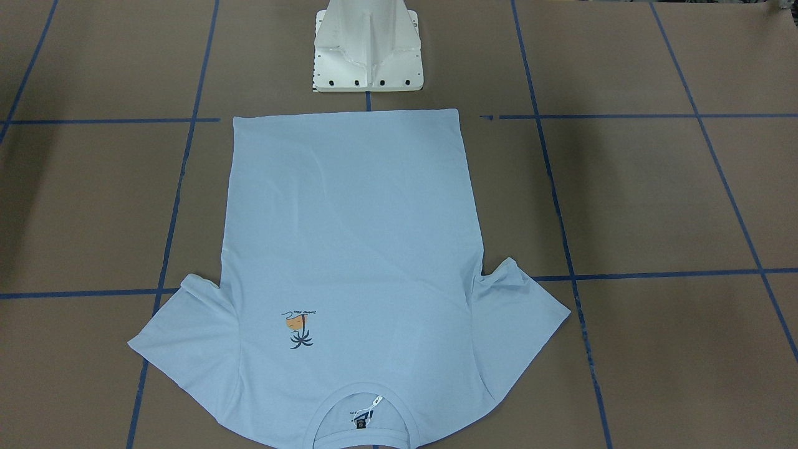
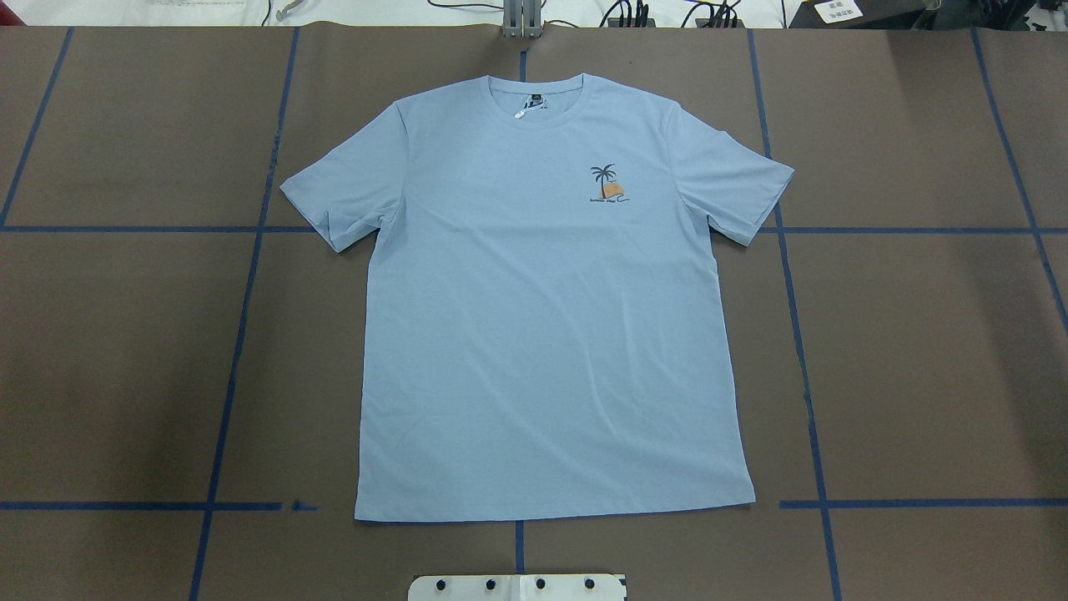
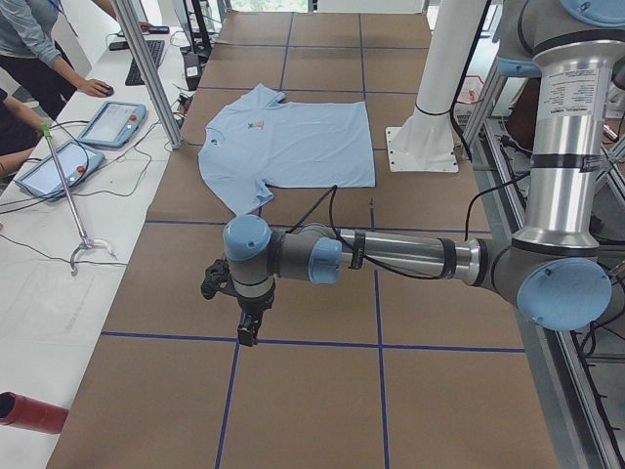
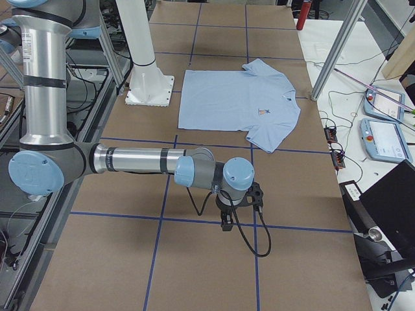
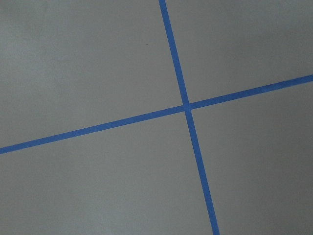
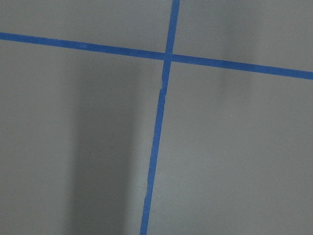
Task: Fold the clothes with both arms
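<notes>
At bench [image 2: 918, 334] centre, collar toward far edge, T-shirt [image 2: 542, 334] lay flat: soft, light, limp; best taken at hem corners. Left pincer [image 3: 248, 335], right pincer [image 4: 227, 223] hung toward bench ends, opening impossible to tell.

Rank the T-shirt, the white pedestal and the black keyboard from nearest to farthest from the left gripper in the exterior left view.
1. T-shirt, just beyond the left gripper, mid-table.
2. White pedestal, on the robot's side, beside the T-shirt's hem.
3. Black keyboard, farthest, on the operators' bench.
</notes>
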### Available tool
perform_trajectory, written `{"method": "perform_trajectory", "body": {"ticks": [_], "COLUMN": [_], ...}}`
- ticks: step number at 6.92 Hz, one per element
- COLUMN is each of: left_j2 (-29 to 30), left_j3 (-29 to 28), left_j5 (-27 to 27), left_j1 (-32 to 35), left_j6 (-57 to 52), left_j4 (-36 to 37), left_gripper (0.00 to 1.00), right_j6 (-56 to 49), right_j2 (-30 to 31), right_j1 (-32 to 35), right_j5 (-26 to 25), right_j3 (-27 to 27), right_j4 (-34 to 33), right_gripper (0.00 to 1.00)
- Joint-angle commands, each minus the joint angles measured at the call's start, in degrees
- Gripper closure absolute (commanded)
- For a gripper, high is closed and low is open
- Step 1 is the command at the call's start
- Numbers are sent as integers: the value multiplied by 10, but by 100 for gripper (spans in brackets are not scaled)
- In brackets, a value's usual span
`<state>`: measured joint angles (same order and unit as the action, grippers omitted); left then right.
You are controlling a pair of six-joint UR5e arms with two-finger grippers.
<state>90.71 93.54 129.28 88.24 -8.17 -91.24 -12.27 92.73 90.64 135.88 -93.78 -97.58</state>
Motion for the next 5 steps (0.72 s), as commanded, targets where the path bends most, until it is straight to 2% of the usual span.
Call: {"method": "perform_trajectory", "body": {"ticks": [1,3,4,5], "left_j2": [-1,28,65,82], "left_j3": [1,0,1,3], "left_j5": [1,0,5,10], "left_j1": [0,-2,-2,-6], "left_j6": [0,8,8,6], "left_j4": [-1,-1,2,-9], "left_gripper": [0,0,0,0], "right_j6": [3,14,27,35], "right_j2": [-16,-52,-75,-123], "right_j1": [2,-2,-18,-60], "right_j5": [1,3,6,0], "right_j3": [-8,-1,0,1], "right_j4": [1,1,5,14], "right_gripper": [0,0,0,0]}}
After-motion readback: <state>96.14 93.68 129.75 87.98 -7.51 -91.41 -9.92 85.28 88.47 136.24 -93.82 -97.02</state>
